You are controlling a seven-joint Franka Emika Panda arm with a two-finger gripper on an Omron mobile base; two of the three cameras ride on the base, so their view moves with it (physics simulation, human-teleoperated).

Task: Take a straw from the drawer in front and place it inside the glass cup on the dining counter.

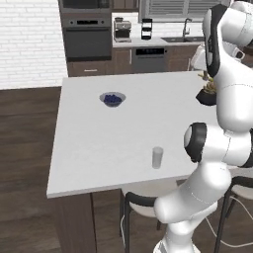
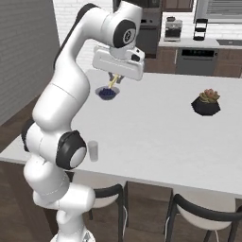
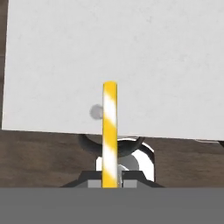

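My gripper point(image 2: 113, 75) hangs high above the dining counter point(image 2: 156, 127), shut on the straw point(image 2: 112, 84), a yellow-and-white striped stick that points down from the jaws. In the hand view the straw point(image 3: 110, 127) rises straight from the fingertips of the gripper point(image 3: 110, 180) across the white dining counter point(image 3: 131, 52). The glass cup point(image 3: 96, 112) shows just left of the straw there, near the counter's edge. It stands upright and empty near the front edge, the glass cup point(image 1: 157, 157) in the left base view and the glass cup point(image 2: 93, 150) in the right. The drawer is out of view.
A grey bowl of blue things point(image 1: 112, 99) sits further back on the counter, below the hand in the right base view point(image 2: 108, 92). A dark potted plant point(image 2: 206, 101) stands at the right. Stools point(image 2: 198, 208) are tucked under the front edge. Oven and appliances line the back wall.
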